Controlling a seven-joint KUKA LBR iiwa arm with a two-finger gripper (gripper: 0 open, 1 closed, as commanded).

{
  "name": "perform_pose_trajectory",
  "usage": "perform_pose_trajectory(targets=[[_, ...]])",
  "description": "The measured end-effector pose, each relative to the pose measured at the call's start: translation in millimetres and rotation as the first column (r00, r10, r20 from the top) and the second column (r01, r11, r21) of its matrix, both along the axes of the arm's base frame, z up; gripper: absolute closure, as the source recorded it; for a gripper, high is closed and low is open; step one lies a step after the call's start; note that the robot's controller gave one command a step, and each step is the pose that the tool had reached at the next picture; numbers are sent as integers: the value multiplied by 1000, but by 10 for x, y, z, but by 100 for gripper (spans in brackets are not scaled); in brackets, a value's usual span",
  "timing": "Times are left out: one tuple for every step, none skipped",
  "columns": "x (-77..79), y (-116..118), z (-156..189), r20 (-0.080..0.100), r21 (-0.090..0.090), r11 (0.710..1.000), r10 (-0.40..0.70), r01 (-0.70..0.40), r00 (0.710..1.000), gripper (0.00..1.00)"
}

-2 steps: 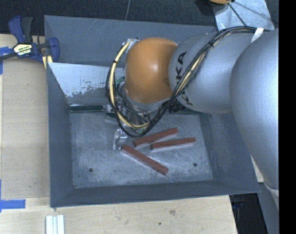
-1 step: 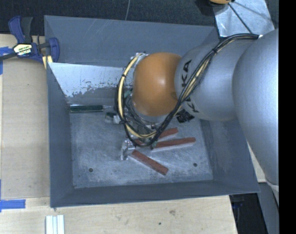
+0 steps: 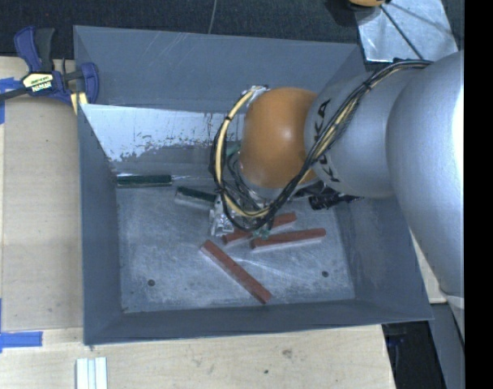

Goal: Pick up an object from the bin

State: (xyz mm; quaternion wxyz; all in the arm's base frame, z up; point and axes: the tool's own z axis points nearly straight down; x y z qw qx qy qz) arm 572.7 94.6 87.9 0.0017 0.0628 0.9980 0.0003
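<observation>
My gripper (image 3: 222, 222) is low in the middle of the bin, mostly hidden under the arm's orange cover. It is right at the left end of a reddish-brown flat stick (image 3: 267, 225), and whether it touches that stick is hidden. A second reddish-brown stick (image 3: 289, 238) lies just to the right, roughly level. A third, longer stick (image 3: 236, 272) lies slanted in front of the gripper, apart from it. Just left of the gripper lies a dark pen-like thing (image 3: 195, 194).
A dark green marker (image 3: 143, 181) lies along the back left of the bin floor, under the scratched back wall. The arm and its cables cover the bin's right side. Bare floor shows at the left and front.
</observation>
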Motion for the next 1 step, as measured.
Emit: perform_pose_trajectory(targets=[[1,2,1,0,0,1000,-1,1,1000,100]])
